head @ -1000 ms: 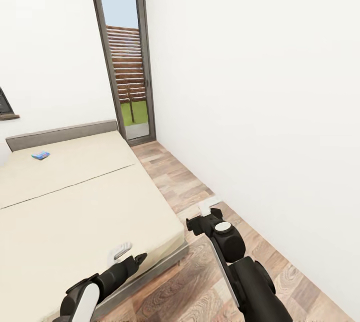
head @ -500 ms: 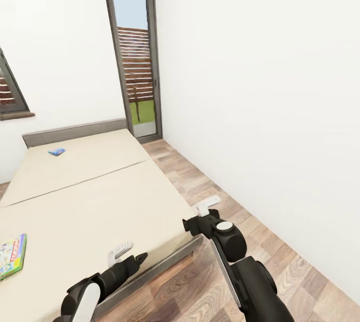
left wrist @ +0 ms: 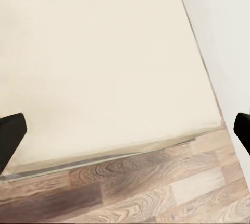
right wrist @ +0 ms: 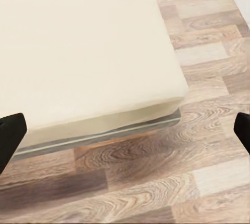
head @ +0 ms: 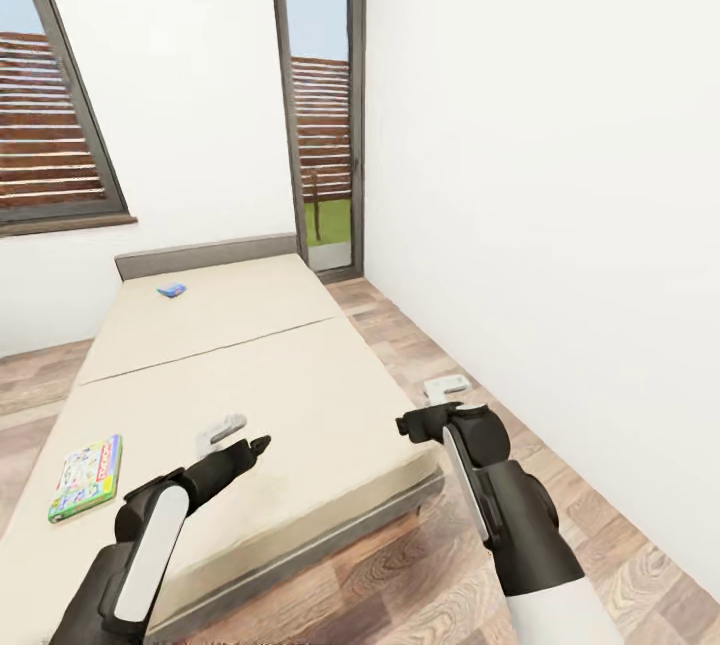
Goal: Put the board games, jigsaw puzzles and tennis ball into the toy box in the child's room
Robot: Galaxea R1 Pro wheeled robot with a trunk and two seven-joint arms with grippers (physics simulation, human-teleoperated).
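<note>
Hovering over bed (head: 250, 375) foot: left claw (head: 238, 437), fingers apart, empty. Right claw (head: 432, 407) over floor (head: 400, 565) just beside bed's corner, fingers apart, empty. Flat multicoloured board game (head: 86, 476) on bed near left edge. Small blue board game (head: 172, 291) near headboard (head: 205, 255).

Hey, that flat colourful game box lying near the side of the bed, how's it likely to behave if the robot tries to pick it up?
The colourful game box looks thin and flat, so probably light and rigid. It lies flush on the mattress, so getting an edge grip may be awkward; the soft surface might give a little. Its printed surface could be slippery. Being flat, it shouldn't roll.
</note>
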